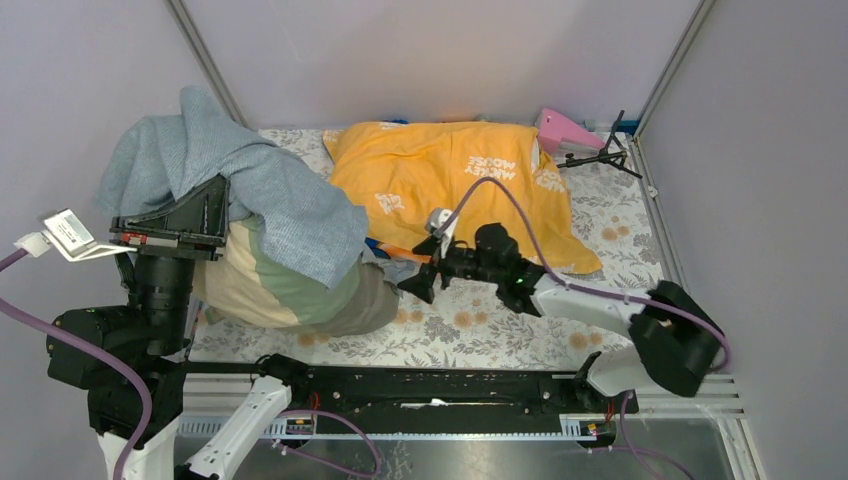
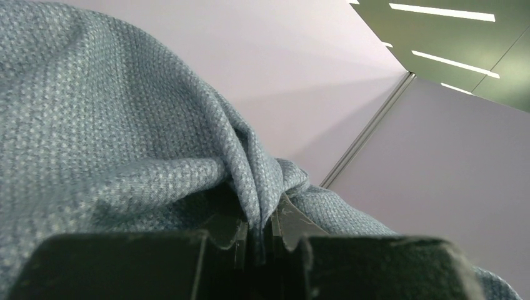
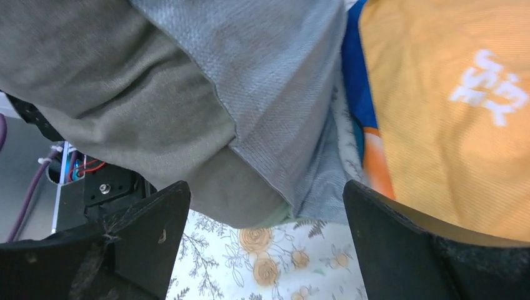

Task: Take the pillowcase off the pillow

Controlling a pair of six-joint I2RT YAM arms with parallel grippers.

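Note:
The grey-blue pillowcase (image 1: 280, 200) is lifted at the left and hangs over my left gripper (image 2: 259, 219), which is shut on a fold of it (image 2: 125, 125). The pillow (image 1: 290, 290) lies under it at the front left; its exposed end shows cream, pale green and olive-grey bands. My right gripper (image 1: 425, 265) is open and empty, just right of the pillow's lower corner. In the right wrist view the gripper (image 3: 265, 187) faces that olive-grey corner (image 3: 125, 81) and the pillowcase's hem (image 3: 281, 94), touching neither.
An orange case with white lettering (image 1: 450, 170) lies at the back centre, with bright blue fabric (image 3: 353, 81) under its edge. A pink object (image 1: 562, 128) and a black stand (image 1: 600, 158) sit back right. A floral sheet (image 1: 480, 330) covers the table. Walls close in on both sides.

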